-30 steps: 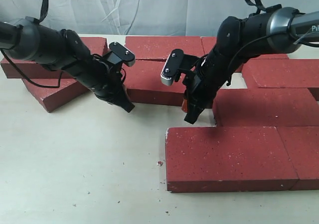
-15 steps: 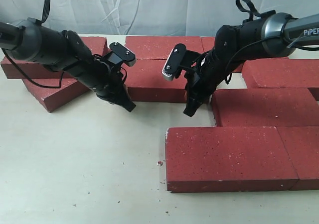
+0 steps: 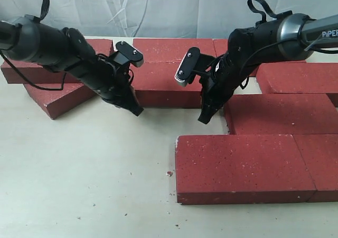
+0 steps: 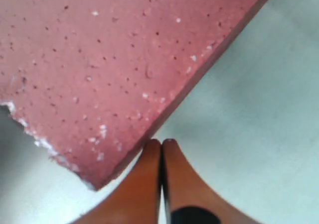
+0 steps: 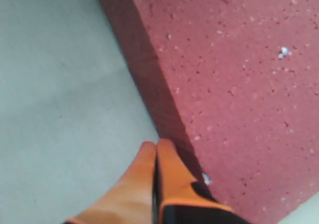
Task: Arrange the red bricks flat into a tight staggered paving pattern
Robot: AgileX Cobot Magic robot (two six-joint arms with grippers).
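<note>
Vs 1 s ago: right gripper tip has pulled back a bit toward 12 o'clock. Left gripper has barely shifted, also a touch toward 12. The centre brick's 3 o'clock end has shifted back a little; the other red bricks look unmoved.

Nearest, at 5 o'clock on the table: front brick lies flat, w/ another flat brick butted against its 3 o'clock end. Next row back: mid-right brick, flat, tight behind the front brick & offset toward 3. Right gripper points down just off that brick's 9 o'clock end, btwn it & the centre brick. Right wrist view: orange fingers pressed together, nothing btwn them, tips at the foot of a brick's side face; can't tell which brick.

Left gripper sits at the centre brick's near-left corner. Left wrist view: fingers closed tight, empty, tips at the brick's edge beside a chipped corner.

At 9–10 o'clock: skewed brick, flat, apart from the pattern, w/ one more behind it under the left arm. Farther back, at 2 o'clock, a flat brick; then the far row along 12. Pale cloth backdrop behind.
</note>
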